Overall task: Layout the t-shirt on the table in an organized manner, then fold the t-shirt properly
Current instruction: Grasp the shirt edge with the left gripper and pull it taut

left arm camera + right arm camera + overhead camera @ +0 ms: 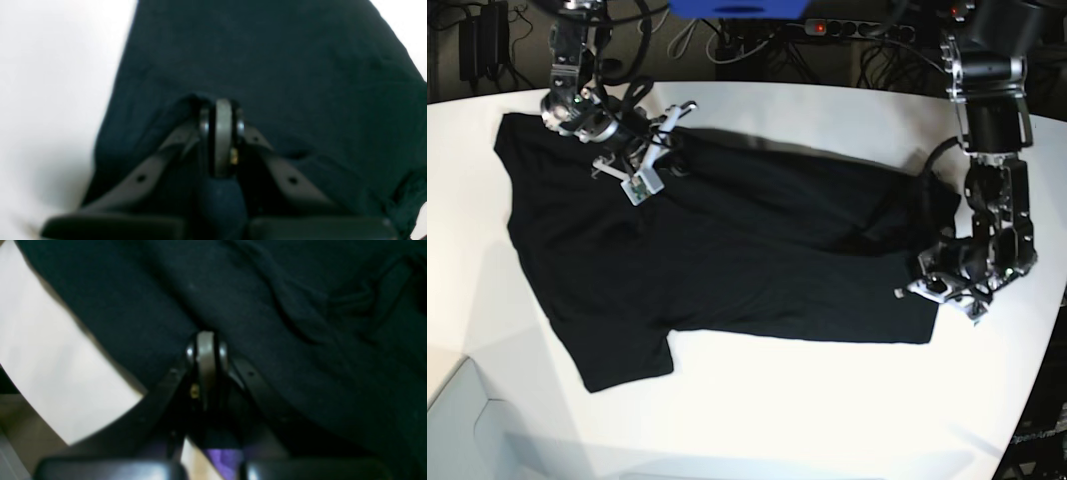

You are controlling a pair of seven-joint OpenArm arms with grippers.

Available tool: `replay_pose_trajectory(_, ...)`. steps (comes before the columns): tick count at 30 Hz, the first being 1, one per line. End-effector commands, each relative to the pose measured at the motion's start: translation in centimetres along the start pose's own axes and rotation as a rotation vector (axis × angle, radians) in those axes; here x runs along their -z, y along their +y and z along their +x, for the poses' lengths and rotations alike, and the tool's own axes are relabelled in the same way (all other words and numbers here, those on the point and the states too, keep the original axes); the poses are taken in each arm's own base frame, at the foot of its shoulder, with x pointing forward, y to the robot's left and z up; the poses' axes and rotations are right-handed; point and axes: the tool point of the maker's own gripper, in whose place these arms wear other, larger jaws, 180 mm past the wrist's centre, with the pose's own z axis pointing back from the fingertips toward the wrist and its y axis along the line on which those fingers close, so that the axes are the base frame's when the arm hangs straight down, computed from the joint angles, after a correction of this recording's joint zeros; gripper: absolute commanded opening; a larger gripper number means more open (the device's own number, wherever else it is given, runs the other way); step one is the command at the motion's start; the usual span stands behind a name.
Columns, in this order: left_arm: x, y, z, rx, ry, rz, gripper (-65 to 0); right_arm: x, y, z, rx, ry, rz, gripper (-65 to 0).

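The black t-shirt lies spread across the white table, one sleeve toward the front left. My right gripper sits at the shirt's far edge, shut on the t-shirt with purple print showing between its fingers. My left gripper is at the shirt's right end, shut on the t-shirt, where cloth bunches around the fingertips. Folds run across the shirt between the two grippers. Bare table shows to the left of the cloth, and more table in the right wrist view.
Cables and a power strip lie beyond the table's far edge. The table's curved edge runs close behind my left arm. A pale grey surface sits off the front left corner.
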Motion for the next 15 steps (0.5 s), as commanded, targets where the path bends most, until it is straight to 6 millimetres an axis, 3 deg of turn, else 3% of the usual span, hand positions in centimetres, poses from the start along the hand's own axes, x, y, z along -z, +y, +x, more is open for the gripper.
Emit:
replay_pose_trajectory(1, -0.9, -0.8, 2.1, 0.015, -0.045, -0.014, -63.7, -1.1, -2.2, -5.9, -0.039, 0.271, -0.102, -65.0)
replay_pose_trajectory(7, -1.5, 0.4, 2.4, 0.037, -0.028, 0.017, -50.7, -1.1, -2.2, -5.9, -0.039, 0.271, -0.102, -65.0)
replay_pose_trajectory(15, -2.3, 1.7, 3.0, 0.039, -0.027, 0.041, -45.2, -1.1, -2.2, -5.9, -0.039, 0.271, -0.102, -65.0)
